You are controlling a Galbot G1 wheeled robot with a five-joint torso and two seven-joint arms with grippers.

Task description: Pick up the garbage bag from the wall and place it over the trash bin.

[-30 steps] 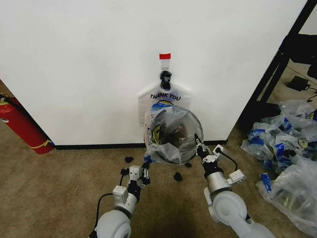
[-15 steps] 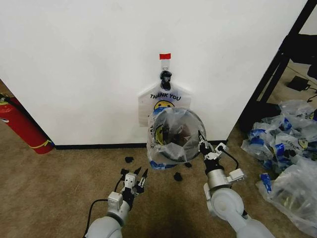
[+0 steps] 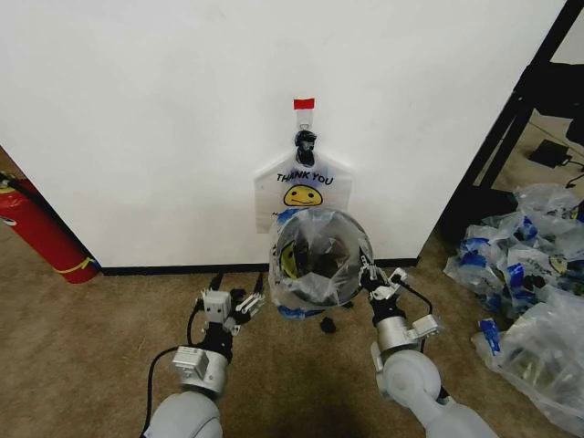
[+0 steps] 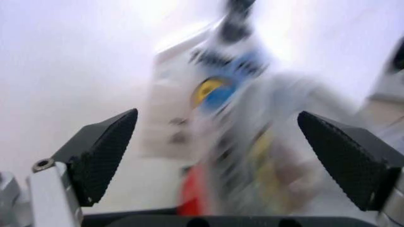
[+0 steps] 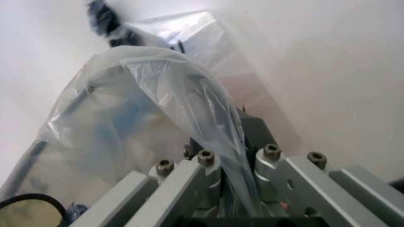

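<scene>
Since half a second earlier, the left end effector (image 3: 234,297) had lifted, fingers apart, beside the garbage bag (image 3: 315,260), which draped the trash bin (image 4: 192,196) against the wall (image 3: 164,119). The right end effector (image 3: 370,270) stayed clamped on the bag's edge. A "THANK YOU" bag (image 3: 301,187) hung behind; open carpet (image 3: 91,338) lay leftward.

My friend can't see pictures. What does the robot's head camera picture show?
A see-through garbage bag is stretched over a small trash bin by a white wall. The right gripper pinches the bag's edge; the left gripper is open beside it, holding nothing.
</scene>
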